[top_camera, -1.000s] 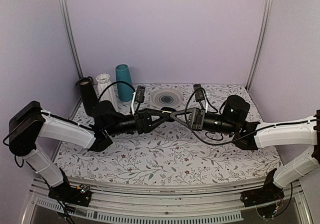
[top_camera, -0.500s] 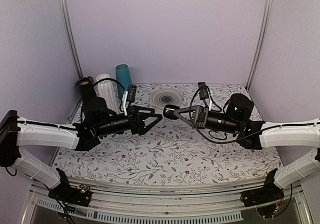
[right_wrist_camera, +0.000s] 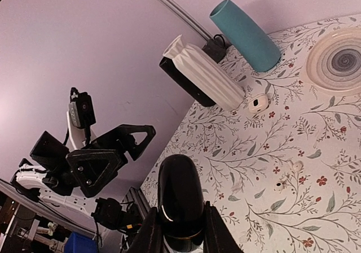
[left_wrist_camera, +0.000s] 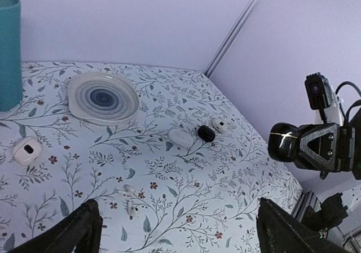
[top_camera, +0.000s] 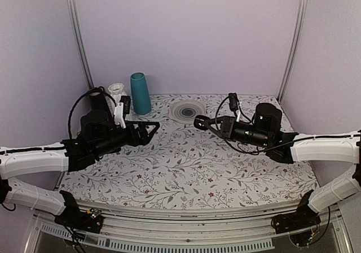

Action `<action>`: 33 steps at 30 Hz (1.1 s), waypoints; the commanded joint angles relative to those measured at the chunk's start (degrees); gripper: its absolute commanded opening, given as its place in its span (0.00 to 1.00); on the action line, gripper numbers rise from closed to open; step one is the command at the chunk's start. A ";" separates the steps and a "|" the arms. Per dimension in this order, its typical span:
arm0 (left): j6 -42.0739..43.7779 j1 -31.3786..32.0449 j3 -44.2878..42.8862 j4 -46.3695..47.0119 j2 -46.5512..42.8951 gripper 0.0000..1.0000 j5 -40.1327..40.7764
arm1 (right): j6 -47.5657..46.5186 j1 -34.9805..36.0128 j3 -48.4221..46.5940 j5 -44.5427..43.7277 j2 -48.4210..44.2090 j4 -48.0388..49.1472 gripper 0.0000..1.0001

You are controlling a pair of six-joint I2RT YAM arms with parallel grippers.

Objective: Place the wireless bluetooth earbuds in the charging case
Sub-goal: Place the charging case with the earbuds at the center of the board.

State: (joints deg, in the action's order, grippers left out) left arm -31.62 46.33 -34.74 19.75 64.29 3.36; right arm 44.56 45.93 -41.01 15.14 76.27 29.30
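Change since the earlier frame: the left gripper (top_camera: 151, 132), which had met the right one at mid-table, had drawn back to the left side and stood well apart from it.

- Left gripper: jaws spread wide, nothing between them, raised off the cloth (left_wrist_camera: 225, 174).
- Right gripper (right_wrist_camera: 181, 210): fingers clamped on the case (right_wrist_camera: 179, 179), one at each flank, held aloft over the right half of the table.
- Case: black, glossy, rounded end up. It looked closed, though the seam was too low in the grip to be sure.
- Earbuds: no black ones could be made out on the cloth; whether they sat inside the case could not be told.
- Cloth, outward: two small pale pieces (left_wrist_camera: 128, 190) near the left gripper; a white oval (left_wrist_camera: 180, 136) just beside a black knob (left_wrist_camera: 206, 132); plate (left_wrist_camera: 103, 96) and teal cup (left_wrist_camera: 8, 49) at the back.

Handling note (judgement): the right grip seemed narrow on a slick shell. The case would be best kept level and moved slowly, with no squeeze added. The left jaws should stay wide and clear of it.
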 commanded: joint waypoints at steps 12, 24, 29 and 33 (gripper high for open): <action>1.76 -1.26 3.74 -1.68 -6.05 0.96 0.09 | -2.63 -6.64 -10.68 0.16 16.06 -6.34 0.03; 0.51 -1.26 3.40 -2.95 -7.73 0.96 -1.09 | -0.25 -11.20 -20.21 6.46 33.23 -7.34 0.03; 0.00 -1.25 3.89 -4.46 -10.13 0.96 -0.06 | 0.57 -12.24 -23.45 8.21 37.12 -8.27 0.03; 0.06 -1.26 4.16 -6.10 -11.39 0.96 0.44 | 0.71 -12.57 -25.20 8.83 39.25 -10.32 0.03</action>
State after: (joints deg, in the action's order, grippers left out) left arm -31.31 45.78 -31.18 15.49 54.30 3.25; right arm 44.60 33.89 -63.55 22.02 113.38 20.29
